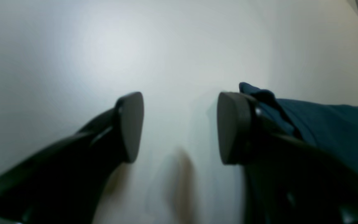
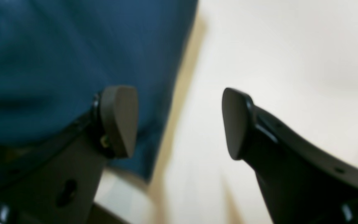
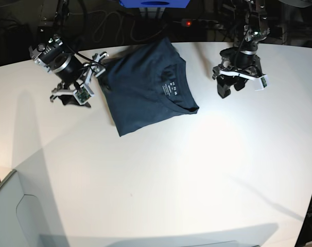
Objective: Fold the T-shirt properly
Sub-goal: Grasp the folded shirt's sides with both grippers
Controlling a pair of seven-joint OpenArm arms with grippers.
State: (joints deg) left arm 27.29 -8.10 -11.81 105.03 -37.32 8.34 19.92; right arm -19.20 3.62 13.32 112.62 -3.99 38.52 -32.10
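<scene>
T-shirt (image 3: 148, 87) lies half-folded at 12 o'clock on the table (image 3: 197, 180); both pincers, left (image 3: 240, 82) & right (image 3: 73, 92), w/ jaws apart & empty, should take matching edges, lift evenly.

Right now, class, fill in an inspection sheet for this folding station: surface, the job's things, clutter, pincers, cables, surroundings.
Surface: white table, bare in front.
Job's things: dark blue T-shirt lying as a compact folded shape, neck label up.
Clutter: nothing seen.
Pincers: left pincer open, empty, beside the shirt; right pincer open, empty, at the shirt's other edge.
Cables: dark cables behind the table.
Surroundings: dim background, blue object at the far edge, small red light.
</scene>
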